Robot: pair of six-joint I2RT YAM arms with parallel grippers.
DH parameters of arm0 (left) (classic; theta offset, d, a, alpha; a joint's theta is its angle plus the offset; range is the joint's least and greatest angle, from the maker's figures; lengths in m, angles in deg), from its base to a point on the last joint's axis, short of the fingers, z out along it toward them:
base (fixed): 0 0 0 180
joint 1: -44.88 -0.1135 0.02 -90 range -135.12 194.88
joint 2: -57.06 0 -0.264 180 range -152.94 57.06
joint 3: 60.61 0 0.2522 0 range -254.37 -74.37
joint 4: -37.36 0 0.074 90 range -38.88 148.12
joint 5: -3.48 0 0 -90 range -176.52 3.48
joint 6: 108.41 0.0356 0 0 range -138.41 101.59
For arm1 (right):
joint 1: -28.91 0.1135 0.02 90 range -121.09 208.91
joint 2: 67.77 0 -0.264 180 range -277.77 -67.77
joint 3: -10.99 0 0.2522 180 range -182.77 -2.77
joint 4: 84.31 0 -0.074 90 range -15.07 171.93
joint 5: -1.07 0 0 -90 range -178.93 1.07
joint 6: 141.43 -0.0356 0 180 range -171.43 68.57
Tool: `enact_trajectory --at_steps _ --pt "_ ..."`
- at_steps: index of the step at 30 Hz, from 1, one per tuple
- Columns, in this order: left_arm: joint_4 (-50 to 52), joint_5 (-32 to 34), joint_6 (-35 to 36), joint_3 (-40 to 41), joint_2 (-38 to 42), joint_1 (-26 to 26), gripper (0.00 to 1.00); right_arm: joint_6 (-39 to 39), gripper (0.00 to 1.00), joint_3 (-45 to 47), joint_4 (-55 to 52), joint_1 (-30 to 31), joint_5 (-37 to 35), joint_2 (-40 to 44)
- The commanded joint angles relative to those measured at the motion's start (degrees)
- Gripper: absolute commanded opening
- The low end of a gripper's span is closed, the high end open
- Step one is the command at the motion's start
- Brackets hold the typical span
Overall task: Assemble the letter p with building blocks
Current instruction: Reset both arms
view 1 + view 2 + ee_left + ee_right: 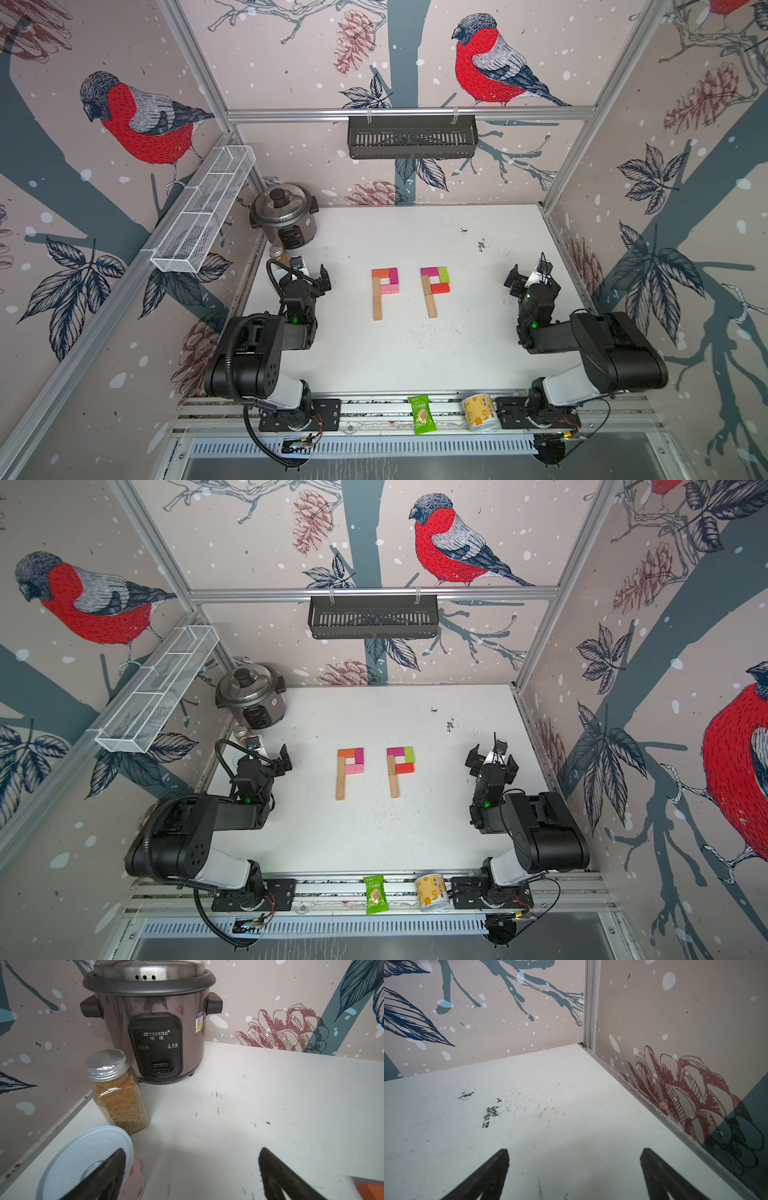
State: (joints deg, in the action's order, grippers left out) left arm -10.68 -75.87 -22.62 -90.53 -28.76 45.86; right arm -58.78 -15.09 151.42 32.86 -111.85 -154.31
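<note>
Two letter-P shapes of building blocks lie flat mid-table in both top views. The left one has a wood bar point(377, 298) point(340, 778), an orange block point(380, 273), a magenta block point(393, 275) and a pink block point(390, 288). The right one has a wood bar point(429, 297) point(393, 777), a magenta block point(429, 272), a lime green block point(443, 274) and a red block point(439, 288). My left gripper point(311, 278) point(270, 759) point(192, 1150) stands open and empty left of them. My right gripper point(532, 279) point(492, 761) point(575, 1149) is open and empty to their right. An orange block corner point(372, 1190) shows in the left wrist view.
A rice cooker point(284, 216) point(153, 1028), a spice jar point(118, 1095) and a tin can point(87, 1163) crowd the far left corner by my left gripper. A green snack packet point(422, 413) and a yellow cup point(480, 411) lie on the front rail. Baskets hang on the walls.
</note>
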Motion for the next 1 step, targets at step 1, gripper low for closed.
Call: enact_trajectory --at_steps 1 --pt "-1.49 -0.8 0.78 0.0 0.22 -0.07 0.98 0.23 1.0 0.01 1.82 0.01 -0.89 0.27"
